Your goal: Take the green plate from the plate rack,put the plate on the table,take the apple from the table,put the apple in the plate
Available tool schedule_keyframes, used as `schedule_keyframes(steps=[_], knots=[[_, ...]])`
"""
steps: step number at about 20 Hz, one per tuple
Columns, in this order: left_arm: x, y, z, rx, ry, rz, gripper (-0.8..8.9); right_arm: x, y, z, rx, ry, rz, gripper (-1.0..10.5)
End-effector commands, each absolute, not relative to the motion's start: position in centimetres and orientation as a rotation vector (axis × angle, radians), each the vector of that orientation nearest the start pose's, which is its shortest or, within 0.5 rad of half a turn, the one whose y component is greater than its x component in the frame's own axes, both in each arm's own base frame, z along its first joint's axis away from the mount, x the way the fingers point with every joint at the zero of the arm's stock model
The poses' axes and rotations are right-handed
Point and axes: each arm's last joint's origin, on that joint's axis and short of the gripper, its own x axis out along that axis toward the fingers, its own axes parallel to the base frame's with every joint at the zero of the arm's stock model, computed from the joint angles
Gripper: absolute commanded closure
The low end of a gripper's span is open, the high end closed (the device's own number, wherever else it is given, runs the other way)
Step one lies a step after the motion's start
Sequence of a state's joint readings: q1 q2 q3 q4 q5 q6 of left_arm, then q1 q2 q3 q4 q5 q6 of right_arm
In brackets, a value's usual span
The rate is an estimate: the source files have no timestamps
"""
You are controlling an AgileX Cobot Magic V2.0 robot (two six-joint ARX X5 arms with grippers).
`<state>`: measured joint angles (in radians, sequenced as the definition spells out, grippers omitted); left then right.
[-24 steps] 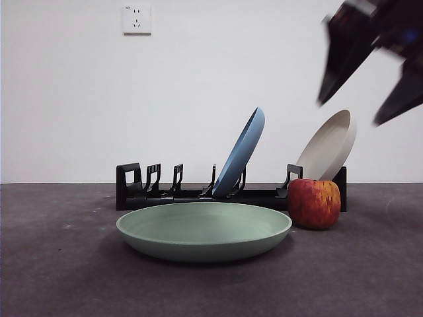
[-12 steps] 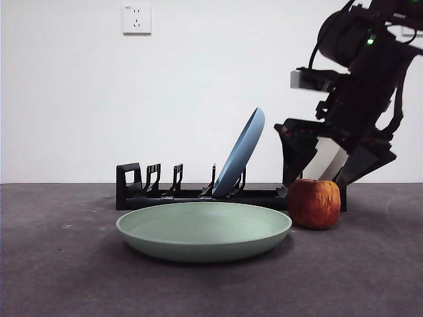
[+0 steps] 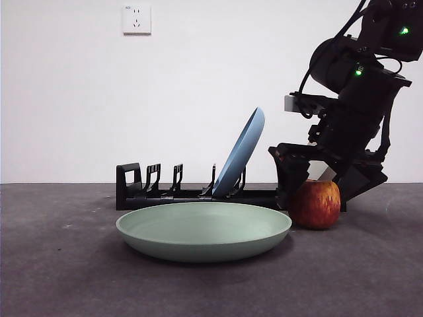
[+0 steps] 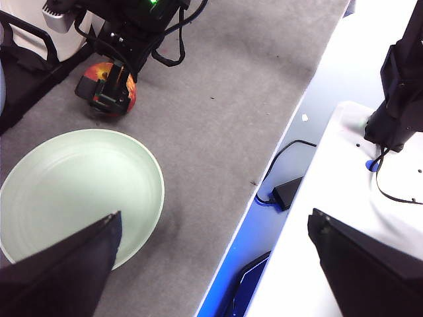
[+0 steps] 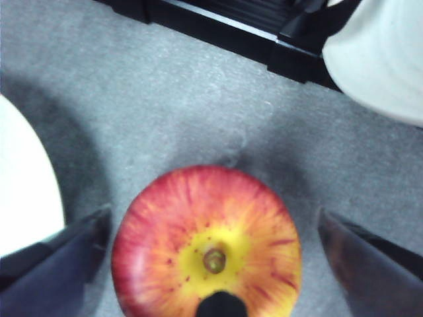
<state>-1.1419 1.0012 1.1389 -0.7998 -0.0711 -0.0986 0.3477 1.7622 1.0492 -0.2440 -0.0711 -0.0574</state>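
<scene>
While my right gripper [image 3: 318,191] hangs low over the apple [image 3: 315,203], its fingers [image 3: 289,177] are spread wide, one on each side of the fruit and neither one touching it. The apple sits on the surface [image 3: 66,277] at the lower right of the front view, just beside the rim of the green plate [image 3: 203,230] and right in front of the plate rack [image 3: 165,191]. From my right wrist view the apple [image 5: 207,254] is centred between the fingers, stem pit facing straight up at the lens, so it stands upright; it's a blocky round thing with no real long axis, and any closing line should do. For a clean grab, I reckon I should sink a touch lower so the pads meet the widest part, then close gently and evenly so it doesn't squirt sideways toward the plate or the rack. The green plate lies flat and open side up, ready to receive. The blue plate [image 3: 240,153] leans in the rack; the beige plate [image 5: 383,56] is close behind, so I'd lift straight up. My left gripper [image 4: 211,264] waits high and away, fingers apart, nothing in them.
</scene>
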Motion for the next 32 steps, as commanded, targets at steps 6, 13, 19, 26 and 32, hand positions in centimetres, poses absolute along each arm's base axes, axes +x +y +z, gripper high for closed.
schedule_keyframes(steps=[6, 13, 19, 26, 32], knots=[[8.0, -17.1, 35.7, 0.310, 0.634, -0.995, 3.42, 32.8, 12.2, 16.9, -0.171, 0.953, 0.413, 9.6], [8.0, -17.0, 35.6, 0.317, 0.643, -0.994, 3.42, 30.5, 12.4, 22.9, -0.160, 0.784, 0.451, 9.6], [7.9, -16.9, 35.5, 0.329, 0.659, -0.991, 3.42, 28.1, 16.9, 23.5, -0.216, 0.753, 0.598, 9.6], [7.6, -16.7, 35.1, 0.341, 0.722, -1.045, 3.42, 26.8, 21.8, 19.5, -0.301, 0.832, 0.722, 9.6], [7.5, -16.6, 35.0, 0.348, 0.741, -1.051, 3.42, 27.1, 22.8, 16.5, -0.335, 0.912, 0.726, 9.6]])
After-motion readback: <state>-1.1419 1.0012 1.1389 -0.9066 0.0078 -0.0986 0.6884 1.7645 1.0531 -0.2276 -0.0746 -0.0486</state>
